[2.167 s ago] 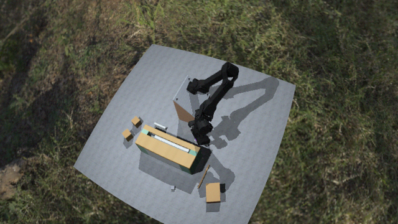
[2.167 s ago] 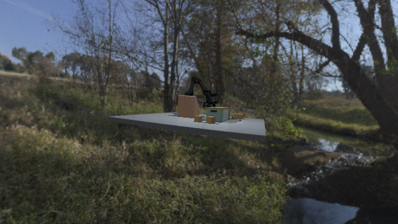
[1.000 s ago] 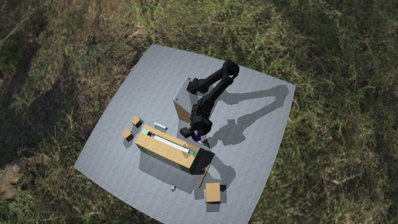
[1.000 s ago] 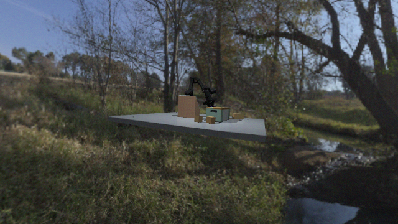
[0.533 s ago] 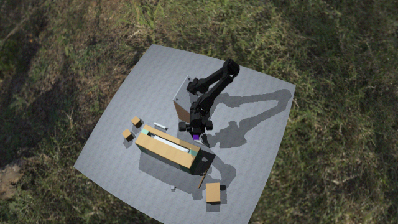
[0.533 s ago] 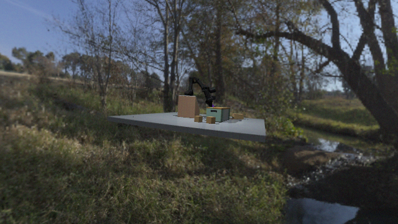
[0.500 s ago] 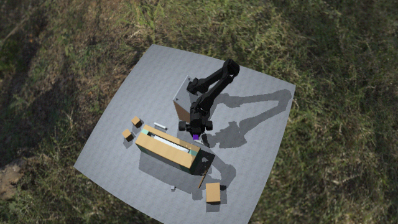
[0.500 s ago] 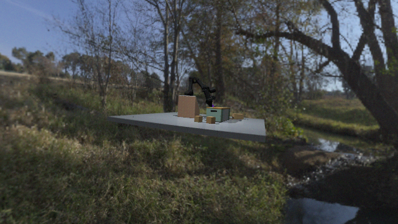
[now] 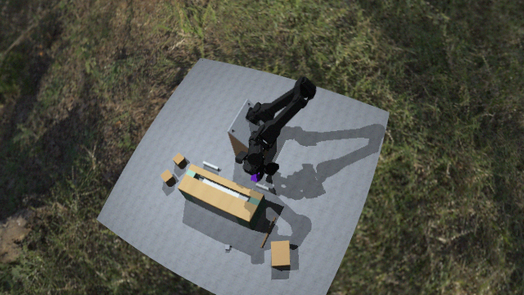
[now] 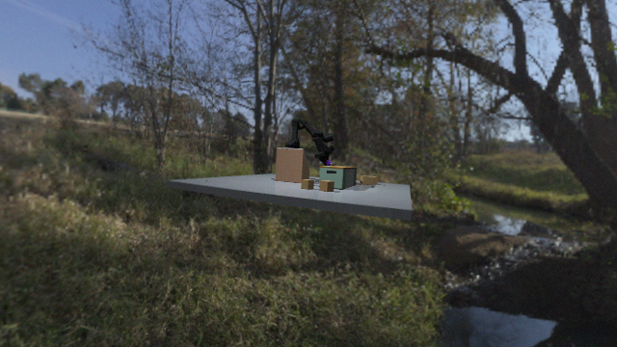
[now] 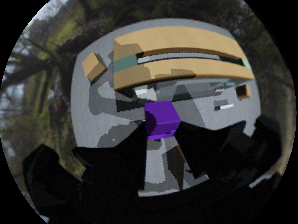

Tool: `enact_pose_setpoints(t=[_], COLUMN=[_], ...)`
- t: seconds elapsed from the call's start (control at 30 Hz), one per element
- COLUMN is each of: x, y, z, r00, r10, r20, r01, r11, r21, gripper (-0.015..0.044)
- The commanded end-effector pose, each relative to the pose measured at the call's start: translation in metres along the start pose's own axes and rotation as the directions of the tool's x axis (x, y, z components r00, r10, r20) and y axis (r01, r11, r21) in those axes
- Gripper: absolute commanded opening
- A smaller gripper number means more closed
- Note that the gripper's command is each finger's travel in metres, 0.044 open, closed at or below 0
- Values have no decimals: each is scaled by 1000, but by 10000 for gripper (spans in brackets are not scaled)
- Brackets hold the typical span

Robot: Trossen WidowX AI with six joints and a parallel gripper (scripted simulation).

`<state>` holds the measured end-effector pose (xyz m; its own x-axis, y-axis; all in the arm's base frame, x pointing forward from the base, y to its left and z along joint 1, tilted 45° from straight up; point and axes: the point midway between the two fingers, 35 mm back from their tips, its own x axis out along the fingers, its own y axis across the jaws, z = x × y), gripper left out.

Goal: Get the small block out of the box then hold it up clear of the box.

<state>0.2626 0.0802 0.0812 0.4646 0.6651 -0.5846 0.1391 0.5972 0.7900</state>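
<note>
Gripping a small purple cube [image 11: 161, 120], black pincer [image 11: 162, 137] partly closed, seemingly above the tan-topped box [image 9: 221, 196].

grey table [image 9: 336, 172], box [image 9: 221, 197], tan cubes [image 9: 179, 160]

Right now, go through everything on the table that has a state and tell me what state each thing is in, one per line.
Tool: shut on the purple block, raised off the table.
Purple block: out of the box, held in the air beside it.
Box: upright on the table, shelf slot showing no block.
Two small tan cubes: resting on the table past the box's end.
Larger tan cube: resting on the table near the edge.
</note>
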Motion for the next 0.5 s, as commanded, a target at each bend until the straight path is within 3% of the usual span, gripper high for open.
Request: enact_pose_setpoints(t=[0.0, 0.47], x=[-4, -15], y=[1, -1], z=[0, -2], r00=[1000, 999], r10=[11, 39], r20=[4, 8], r01=[-11, -35], r11=[992, 782], r21=[129, 622], gripper=[0, 0])
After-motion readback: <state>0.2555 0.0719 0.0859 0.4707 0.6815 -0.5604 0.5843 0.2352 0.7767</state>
